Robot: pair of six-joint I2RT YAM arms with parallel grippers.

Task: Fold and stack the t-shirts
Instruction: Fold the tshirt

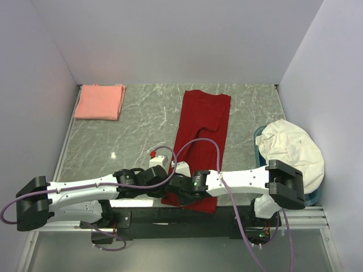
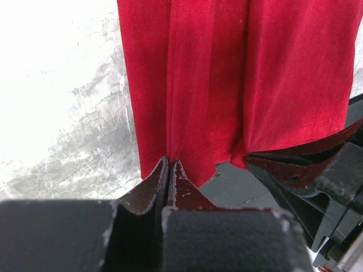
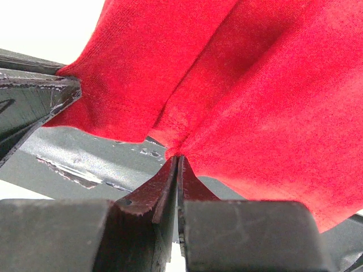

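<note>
While the deep red t-shirt (image 1: 204, 119) lies as a long strip down the middle of the table (image 1: 142, 136), the left gripper (image 2: 170, 162) and right gripper (image 3: 179, 158) both pinch its six o'clock hem, jaws clamped tight on the cloth. The folded salmon-pink t-shirt (image 1: 100, 102) sits at ten o'clock.

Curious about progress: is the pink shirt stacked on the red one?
No, the pink shirt lies far left, well apart from the red shirt.

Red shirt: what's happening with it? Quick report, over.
Left claw, right claw: both shut on red shirt, near edge. Shirt in a long strip. Pink shirt folded, far left corner.
</note>
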